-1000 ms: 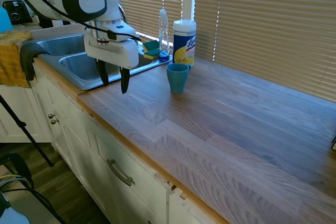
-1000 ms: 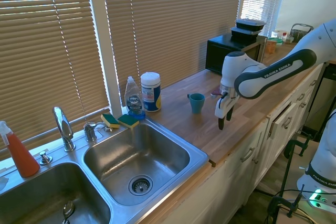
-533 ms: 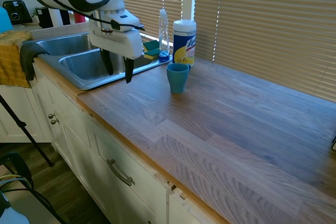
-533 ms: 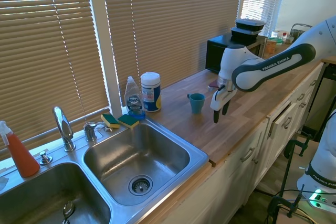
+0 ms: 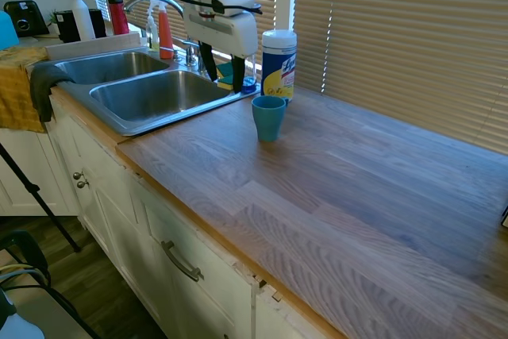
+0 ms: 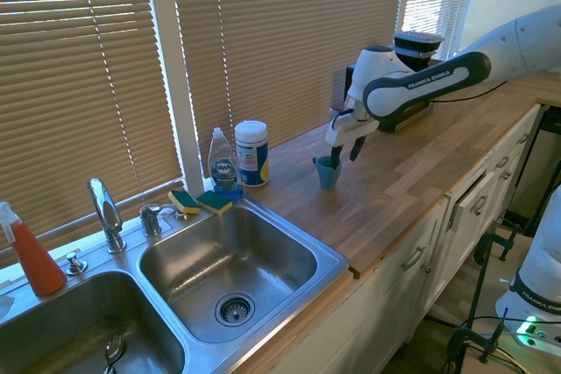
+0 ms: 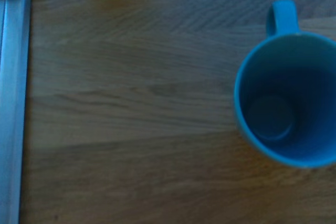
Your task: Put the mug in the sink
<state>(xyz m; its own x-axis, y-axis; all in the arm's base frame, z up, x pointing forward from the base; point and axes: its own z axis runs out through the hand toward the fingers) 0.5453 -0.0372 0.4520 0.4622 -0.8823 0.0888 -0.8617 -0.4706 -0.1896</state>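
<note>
The teal-blue mug (image 5: 269, 117) stands upright and empty on the wooden counter, just right of the sink (image 5: 119, 123) and in front of the wipes canister. My gripper (image 5: 224, 73) hangs open above the counter, higher than the mug and a little to its sink side, with nothing between its fingers. From the other side, the gripper (image 6: 344, 155) hovers just over the mug (image 6: 329, 172), not touching it. The wrist view looks down into the mug (image 7: 286, 98), handle pointing away, with the steel rim of the sink (image 7: 10, 103) at the picture's edge.
A white-and-yellow wipes canister (image 5: 279, 61), a dish soap bottle (image 5: 248, 49) and sponges (image 5: 228, 75) crowd the window side behind the mug. The faucet (image 6: 105, 212) stands behind the double basin. A yellow towel (image 5: 20, 89) drapes the counter's edge by the sink. A microwave (image 6: 386, 85) sits further along.
The gripper has risen from the counter's front edge and travelled toward the window, ending above and beside the mug. It stays open. The mug has not moved.
</note>
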